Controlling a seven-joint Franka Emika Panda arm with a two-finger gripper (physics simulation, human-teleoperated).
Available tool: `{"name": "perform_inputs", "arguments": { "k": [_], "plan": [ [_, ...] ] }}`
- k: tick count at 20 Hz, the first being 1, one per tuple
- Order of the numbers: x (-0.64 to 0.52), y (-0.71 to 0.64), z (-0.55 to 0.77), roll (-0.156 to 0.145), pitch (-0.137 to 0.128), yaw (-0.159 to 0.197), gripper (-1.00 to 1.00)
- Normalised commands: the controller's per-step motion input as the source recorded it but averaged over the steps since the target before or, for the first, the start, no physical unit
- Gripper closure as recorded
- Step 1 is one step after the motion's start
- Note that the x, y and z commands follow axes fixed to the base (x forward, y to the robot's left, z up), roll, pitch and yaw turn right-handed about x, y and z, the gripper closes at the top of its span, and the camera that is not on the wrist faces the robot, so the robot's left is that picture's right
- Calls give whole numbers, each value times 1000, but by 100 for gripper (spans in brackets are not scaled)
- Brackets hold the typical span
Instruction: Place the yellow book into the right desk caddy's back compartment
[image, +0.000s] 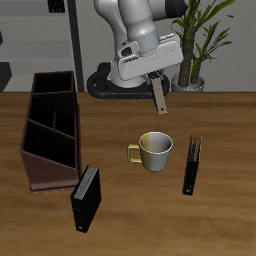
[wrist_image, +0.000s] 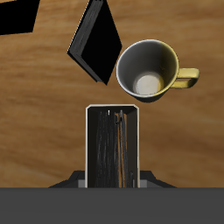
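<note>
My gripper (image: 158, 84) hangs above the table at the back and is shut on the yellow book (image: 160, 97). The thin tan book points down from the fingers, clear of the wood. In the wrist view the yellow book (wrist_image: 112, 147) shows edge-on, straight out from the gripper (wrist_image: 112, 180). The right desk caddy (image: 36, 150) is a long maroon box lying well to the side of the gripper. Its back compartment (image: 55, 90) is the far end section and looks empty. The book and the caddy are apart.
A cream mug (image: 156, 150) (wrist_image: 147, 70) with a yellow handle stands just in front of the gripper. A slim black book (image: 192, 165) (wrist_image: 96, 39) stands beside the mug. A thicker black book (image: 86, 198) stands near the caddy's front end. A potted plant (image: 200, 40) is behind.
</note>
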Motion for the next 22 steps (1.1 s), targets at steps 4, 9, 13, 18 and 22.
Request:
{"name": "perform_inputs", "arguments": {
  "k": [4, 9, 13, 18, 22],
  "plan": [
    [0, -559, 503, 47, -17, 214, 100],
    [57, -583, 325, -20, 15, 160, 100],
    [45, -534, 179, -63, -28, 63, 100],
    [62, -512, 63, -46, 15, 75, 100],
    [3, -568, 111, -60, -20, 71, 100]
  ]
}}
